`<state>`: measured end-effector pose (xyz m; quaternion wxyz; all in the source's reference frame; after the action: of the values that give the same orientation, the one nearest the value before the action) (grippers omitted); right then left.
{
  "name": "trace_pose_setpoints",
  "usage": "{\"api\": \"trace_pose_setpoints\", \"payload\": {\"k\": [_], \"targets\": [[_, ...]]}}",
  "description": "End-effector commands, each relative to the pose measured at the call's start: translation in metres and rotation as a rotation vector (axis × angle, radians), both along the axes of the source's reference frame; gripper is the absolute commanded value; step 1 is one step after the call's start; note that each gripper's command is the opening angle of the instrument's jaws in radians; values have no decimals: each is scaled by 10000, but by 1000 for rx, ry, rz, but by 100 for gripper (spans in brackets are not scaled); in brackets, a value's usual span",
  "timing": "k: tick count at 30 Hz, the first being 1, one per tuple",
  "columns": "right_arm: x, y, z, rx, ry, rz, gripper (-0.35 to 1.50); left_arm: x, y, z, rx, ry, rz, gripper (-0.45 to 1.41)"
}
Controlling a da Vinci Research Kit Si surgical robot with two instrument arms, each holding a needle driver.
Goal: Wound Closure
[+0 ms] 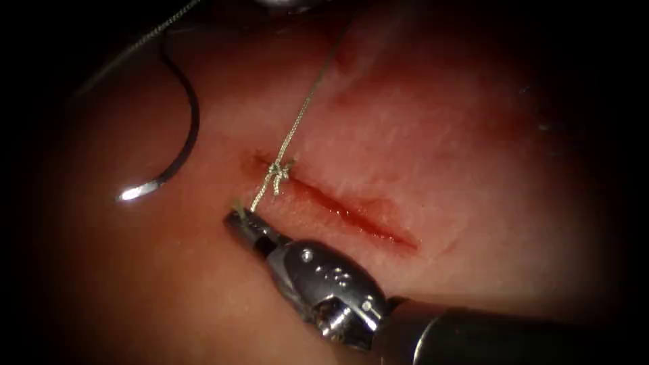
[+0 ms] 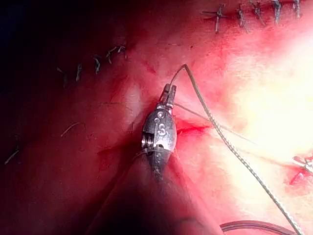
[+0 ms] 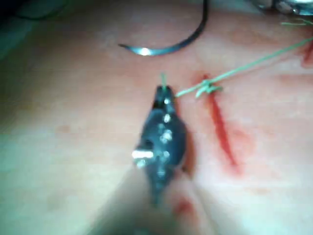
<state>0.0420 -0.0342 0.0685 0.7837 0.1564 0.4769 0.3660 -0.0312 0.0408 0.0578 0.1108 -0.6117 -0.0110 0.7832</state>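
On the tissue, left of the cut: a dark, curved steel needle [image 1: 186,128] lies loose on the pale pink pork tissue [image 1: 473,135], its bright tip pointing down-left. It is not in the tissue and no tool holds it.
Cut: a short red slit [image 1: 351,213] running down to the right, with red fluid [image 1: 378,230] along its lower stretch.
Knot: a small tied knot [image 1: 278,170] of pale braided thread [image 1: 304,108] sits at the cut's upper end. One strand runs straight up and away from it; a short tail drops down-left.
Open room: bare tissue lies right of the cut and between needle and knot; the needle is well apart from both.
Right tool [image 1: 236,215]: comes in from the lower right, just left of the cut, fingers clamped on the short tail of thread near the knot.
Left tool [image 2: 169,90]: seen in its own wrist view, fingers pressed together on the thread, which arcs off the tips.
Further off: rows of older dark stitches [image 2: 242,17].
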Motion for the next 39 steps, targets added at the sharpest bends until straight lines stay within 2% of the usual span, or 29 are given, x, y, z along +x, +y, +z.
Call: {"api": "trace_pose_setpoints", "payload": {"k": [1, 3, 4, 5, 6, 11, 13, 16, 17, 22, 30, 39], "targets": [[5, 6, -6, -28, 9, -7, 22, -2, 5, -6, 10, -10, 3, -45], [1, 14, -18, -66, 28, -24, 118, 4, 2, -26, 11, -25, 8, -45], [-1, 17, -23, -79, 32, -29, 131, 7, 1, -35, 13, -32, 9, -45], [-1, 20, -29, -88, 38, -32, 136, 10, 0, -47, 7, -39, 12, -45], [-5, 20, -44, -165, 44, -97, 143, 16, -1, -69, 9, -56, 13, -45], [-27, 13, -101, -176, 127, -205, 143, 29, -13, -118, 5, -79, 20, -45], [-38, 15, -113, -168, 147, -224, 131, 32, -17, -128, 1, -84, 21, -45], [-55, 33, -122, -167, 115, -188, 131, 34, -22, -142, -1, -93, 17, -45], [-64, 51, -117, -158, 105, -171, 130, 35, -24, -152, 1, -97, 15, -45], [-83, 93, -84, -90, 113, -42, 105, 39, -31, -174, 0, -102, 18, -45], [-85, 144, -27, 15, 94, 65, 135, 52, -43, -222, -20, -110, 30, -45], [-75, 175, 18, 68, 84, 115, 143, 53, -55, -261, -28, -111, 37, -45]]}}
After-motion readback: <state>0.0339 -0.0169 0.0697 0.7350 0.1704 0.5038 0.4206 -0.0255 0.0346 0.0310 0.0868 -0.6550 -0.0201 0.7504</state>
